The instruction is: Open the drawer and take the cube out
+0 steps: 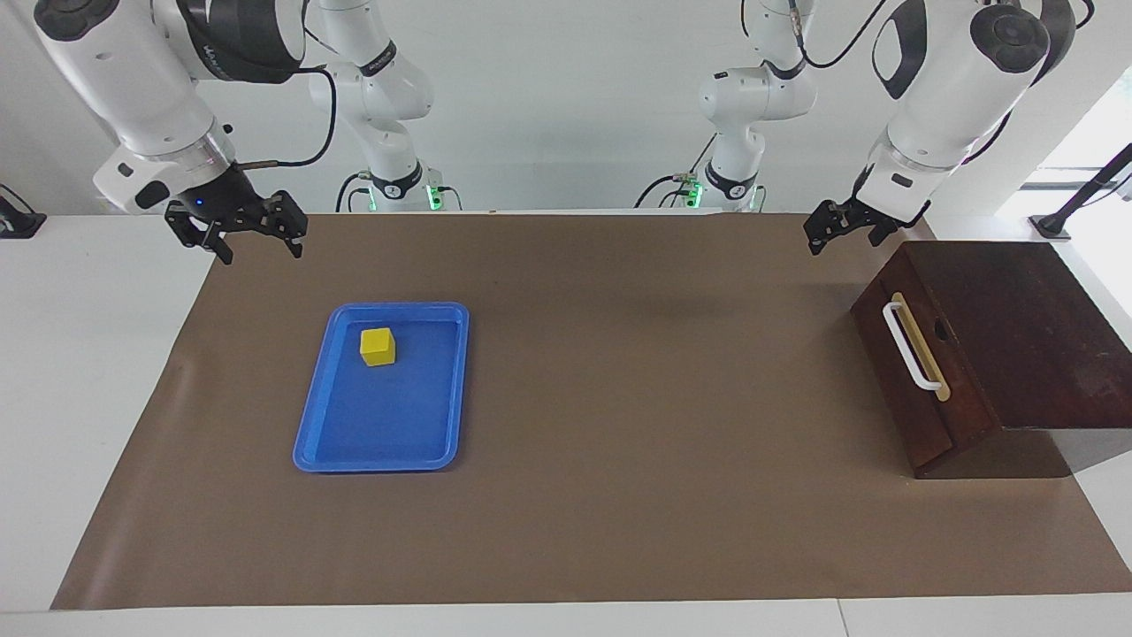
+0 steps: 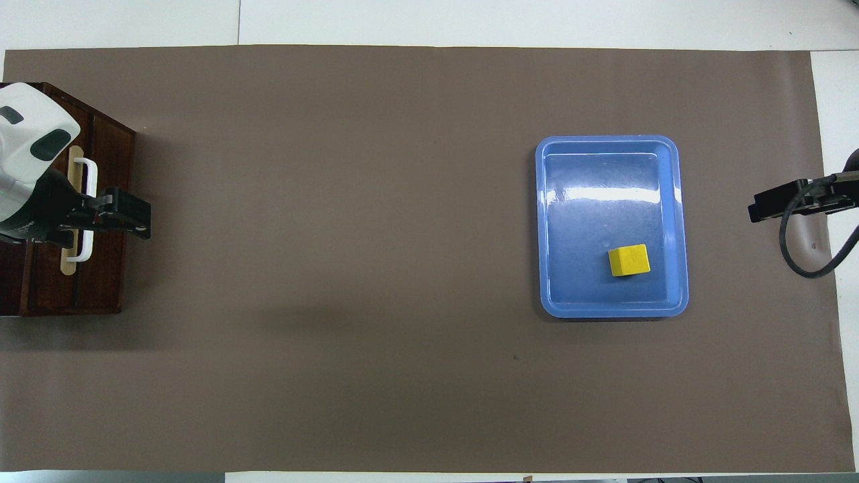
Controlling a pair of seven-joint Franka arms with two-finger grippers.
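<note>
Drawer: pushed fully into its dark wooden box at the left arm's end of the table; front face flush, white bar handle on a tan strip, nothing touching it
Cube: yellow, resting in the blue tray, in the part of the tray nearer to the robots; free of both grippers
Blue tray: flat on the brown mat, toward the right arm's end of the table, well apart from the drawer
Left gripper: raised in the air over the mat beside the box's corner, near the drawer front; fingers spread wide, holding nothing
Right gripper: raised over the mat's edge at the right arm's end, clear of the tray; fingers spread wide, holding nothing
</note>
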